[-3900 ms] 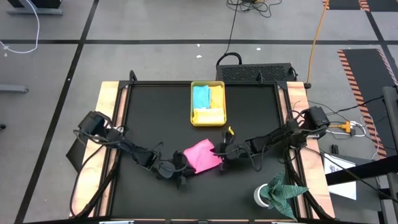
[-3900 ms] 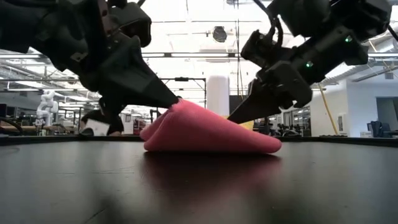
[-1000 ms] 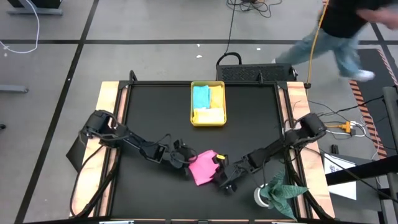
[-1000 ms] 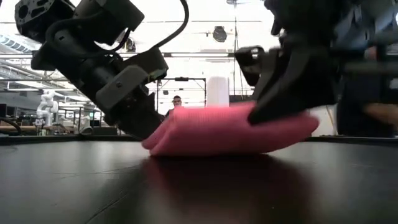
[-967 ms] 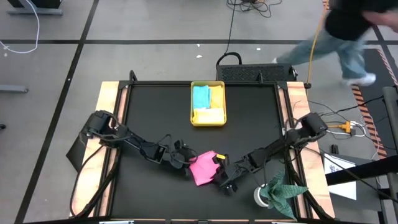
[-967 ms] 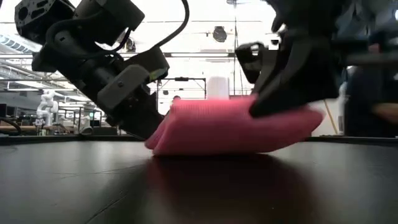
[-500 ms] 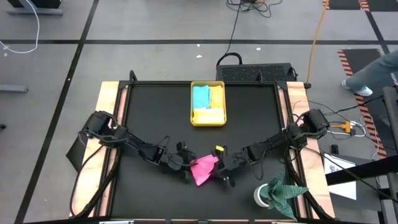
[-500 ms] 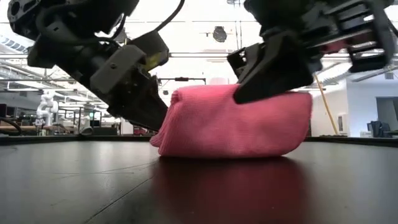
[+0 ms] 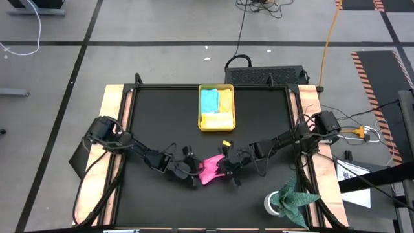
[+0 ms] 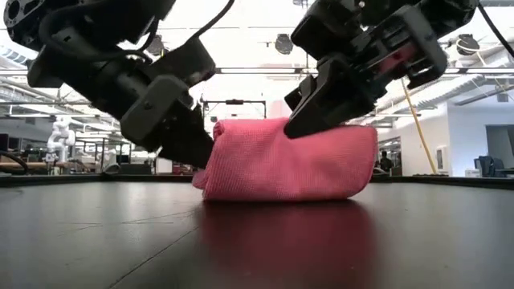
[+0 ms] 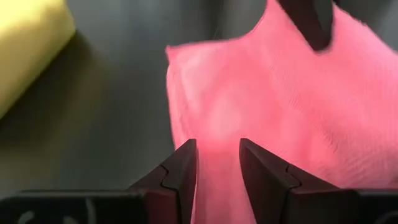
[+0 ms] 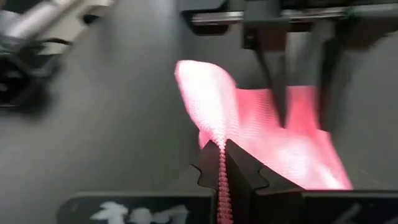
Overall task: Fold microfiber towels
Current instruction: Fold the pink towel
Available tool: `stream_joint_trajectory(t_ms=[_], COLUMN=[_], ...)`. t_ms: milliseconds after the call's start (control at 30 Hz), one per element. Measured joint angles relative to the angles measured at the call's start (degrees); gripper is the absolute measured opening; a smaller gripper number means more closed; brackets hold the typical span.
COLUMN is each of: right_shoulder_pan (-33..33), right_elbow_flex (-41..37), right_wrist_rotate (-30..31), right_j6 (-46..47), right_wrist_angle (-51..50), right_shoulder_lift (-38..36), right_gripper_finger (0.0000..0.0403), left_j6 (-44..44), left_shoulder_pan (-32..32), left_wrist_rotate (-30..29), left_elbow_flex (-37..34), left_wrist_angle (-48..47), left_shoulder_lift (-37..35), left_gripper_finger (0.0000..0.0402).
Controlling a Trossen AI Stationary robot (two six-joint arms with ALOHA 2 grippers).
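One pink towel, folded over, low on the black table near the front middle. Pinched at its right edge by the right gripper, clamped tight on a fold. At its left edge is the left gripper, fingers partly apart astride the cloth. Farther back, yellow tray with blue and yellow cloths.

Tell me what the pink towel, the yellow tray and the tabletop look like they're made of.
Pink towel: soft knit-looking fabric, likely microfiber; a fine ribbed weave shows and it bunches under both grippers.
Yellow tray: seems rigid plastic, with a straight raised rim; whether it is glossy cannot be judged from above.
Tabletop: a dark, smooth, semi-gloss surface; it mirrors the towel faintly pink. The material is unclear.
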Motion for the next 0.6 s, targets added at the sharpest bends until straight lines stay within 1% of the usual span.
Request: stream_joint_trajectory(t_ms=[67, 167, 267, 400, 500, 600], right_shoulder_pan=[-0.1, -0.1, -0.2, -0.2, -0.1, -0.1], right_elbow_flex=[0.0, 0.0, 0.0, 0.0, 0.0, 0.0], right_wrist_rotate=[-3.2, -3.7, -3.7, -4.1, -4.6, -4.6], right_j6=[0.3, 2.2, 3.8, 4.6, 4.6, 4.6], right_wrist_angle=[0.5, 0.5, -0.1, -1.2, -1.2, -1.3], right_shoulder_lift=[0.0, 0.0, 0.0, 0.0, 0.0, 0.0], right_gripper_finger=[0.0002, 0.0002, 0.0002, 0.0002, 0.0002, 0.0002], left_j6=[1.8, 3.8, 5.0, 5.2, 3.9, 1.3], left_shoulder_pan=[-0.2, -0.7, -1.8, -4.0, -5.4, -5.9], left_wrist_rotate=[-0.1, -0.9, -3.7, -7.2, -7.6, -8.4], left_elbow_flex=[0.0, 0.0, 0.0, 0.1, 0.1, 0.1], left_wrist_angle=[1.6, 2.1, 2.6, -0.9, -5.9, -9.5], left_shoulder_lift=[0.0, 0.0, -0.3, -3.3, -4.9, -4.6], left_gripper_finger=[0.0122, 0.0122, 0.0122, 0.0122, 0.0122, 0.0122])
